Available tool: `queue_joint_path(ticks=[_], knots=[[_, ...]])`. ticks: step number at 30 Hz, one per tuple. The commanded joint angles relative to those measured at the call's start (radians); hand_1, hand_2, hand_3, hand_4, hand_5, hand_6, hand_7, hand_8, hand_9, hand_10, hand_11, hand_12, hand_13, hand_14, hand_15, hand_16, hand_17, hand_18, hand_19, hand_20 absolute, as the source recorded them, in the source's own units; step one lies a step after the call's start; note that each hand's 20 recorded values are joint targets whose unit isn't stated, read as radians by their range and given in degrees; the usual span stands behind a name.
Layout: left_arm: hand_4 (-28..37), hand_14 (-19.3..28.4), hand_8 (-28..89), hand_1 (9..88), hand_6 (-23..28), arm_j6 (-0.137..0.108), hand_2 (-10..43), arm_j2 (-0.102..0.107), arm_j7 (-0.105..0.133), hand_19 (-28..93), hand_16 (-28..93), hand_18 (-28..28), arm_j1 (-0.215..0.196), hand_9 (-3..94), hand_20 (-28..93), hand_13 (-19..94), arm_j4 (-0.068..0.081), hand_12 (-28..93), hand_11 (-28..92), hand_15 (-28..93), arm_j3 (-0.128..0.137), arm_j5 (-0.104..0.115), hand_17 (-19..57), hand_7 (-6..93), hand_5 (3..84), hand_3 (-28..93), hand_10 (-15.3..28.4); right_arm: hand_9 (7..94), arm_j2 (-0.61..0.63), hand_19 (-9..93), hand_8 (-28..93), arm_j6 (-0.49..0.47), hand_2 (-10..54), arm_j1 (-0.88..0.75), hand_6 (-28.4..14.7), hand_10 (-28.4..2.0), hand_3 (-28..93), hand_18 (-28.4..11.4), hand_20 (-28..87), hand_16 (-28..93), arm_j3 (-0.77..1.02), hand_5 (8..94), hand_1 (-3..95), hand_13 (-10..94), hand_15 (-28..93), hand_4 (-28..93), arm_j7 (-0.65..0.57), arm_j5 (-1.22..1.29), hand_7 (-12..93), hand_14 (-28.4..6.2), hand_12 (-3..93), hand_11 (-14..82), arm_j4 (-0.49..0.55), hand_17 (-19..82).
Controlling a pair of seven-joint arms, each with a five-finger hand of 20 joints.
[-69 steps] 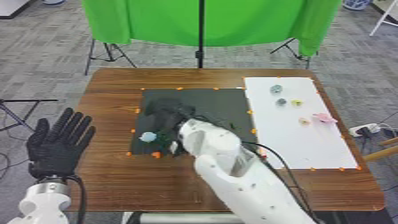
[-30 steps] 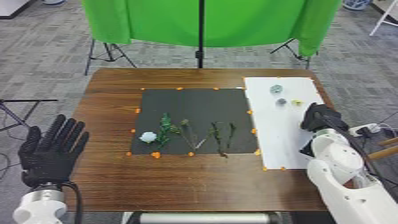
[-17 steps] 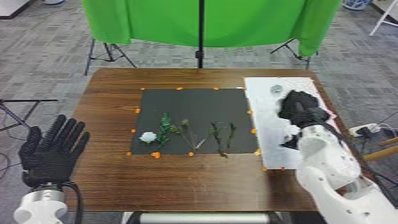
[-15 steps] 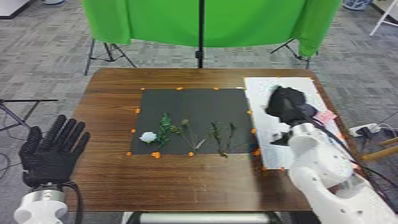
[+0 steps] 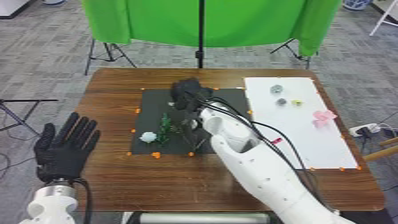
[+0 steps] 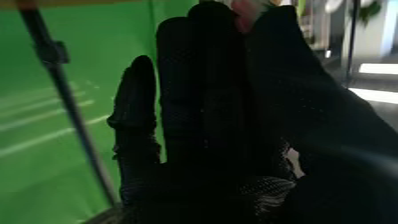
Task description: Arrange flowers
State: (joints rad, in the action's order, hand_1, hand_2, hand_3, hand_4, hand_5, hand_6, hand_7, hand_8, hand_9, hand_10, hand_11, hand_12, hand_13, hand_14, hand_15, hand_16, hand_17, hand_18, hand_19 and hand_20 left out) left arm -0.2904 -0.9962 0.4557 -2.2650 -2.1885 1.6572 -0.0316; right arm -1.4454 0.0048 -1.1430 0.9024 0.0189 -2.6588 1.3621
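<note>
A pink bloom [image 6: 245, 11] sits in the right wrist view between the fingertips and the thumb of the right hand [image 5: 189, 95], which are drawn close together and pinch it; little of the bloom is visible. Half a second earlier that hand was over the white sheet [image 5: 306, 150]; now it is above the far part of the dark mat [image 5: 153, 102], its arm crossing the mat's near right corner. On the mat, the white flower [image 5: 147, 136] lies where it was, just beside the green sprig [image 5: 165, 123], also unmoved. At the sheet's far end, two grey-blue flowers and a small yellow flower [image 5: 297, 102] keep their places. The pink flower [image 5: 325, 116] is still near the sheet's right edge, but the pale flower seen beside it at first has gone from that spot. The left hand [image 5: 64, 152], its fingers straight and spread wide, has shifted slightly toward the mat, at the table's left edge [image 5: 93, 192].
</note>
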Motion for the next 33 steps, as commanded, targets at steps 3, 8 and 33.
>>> queue_joint_path(ticks=[3, 8, 33], knots=[[-28.3, 14.3, -8, 23.5, 10.2, -0.004, 12.7, 0.02, -0.025, 28, -1, 12.8, 0.016, 36.3, 13, 29, 0.004, 11, 14, 18, -0.001, 0.002, -5.7, 6.2, 43.3, 74, 15.9, 82.5, -0.13, 76, -4, -0.066, -9.5, -0.03, 1.1, -9.0, 65, -18.4, 44, 39, 0.049, 75.3, 58.9, 62, 46, -28, -0.131, -0.111, 33, -7.1, 35.2, 7.6, -0.082, 27], [-28.3, 14.0, -8, 23.5, 10.1, -0.005, 12.7, 0.026, -0.037, 28, -1, 12.8, 0.028, 36.4, 13, 29, 0.009, 11, 14, 17, 0.0, -0.001, -5.6, 6.2, 43.2, 74, 15.6, 81.6, -0.152, 76, -5, -0.106, -9.5, -0.043, 1.6, -9.2, 66, -18.6, 44, 38, 0.077, 74.3, 57.9, 62, 46, -28, -0.145, -0.163, 33, -7.2, 34.6, 7.4, -0.107, 27], [-28.3, 12.2, -9, 23.1, 8.8, -0.003, 12.7, 0.01, -0.033, 28, -1, 12.5, 0.03, 37.1, 13, 31, 0.018, 10, 15, 17, -0.005, 0.006, -4.9, 7.3, 42.7, 74, 13.5, 66.7, -0.027, 75, -12, -0.096, -9.5, 0.033, -1.1, -12.7, 76, -19.7, 43, 31, -0.05, 63.0, 49.9, 58, 48, -28, -0.196, 0.032, 13, -9.4, 15.0, 14.0, 0.029, 24]])
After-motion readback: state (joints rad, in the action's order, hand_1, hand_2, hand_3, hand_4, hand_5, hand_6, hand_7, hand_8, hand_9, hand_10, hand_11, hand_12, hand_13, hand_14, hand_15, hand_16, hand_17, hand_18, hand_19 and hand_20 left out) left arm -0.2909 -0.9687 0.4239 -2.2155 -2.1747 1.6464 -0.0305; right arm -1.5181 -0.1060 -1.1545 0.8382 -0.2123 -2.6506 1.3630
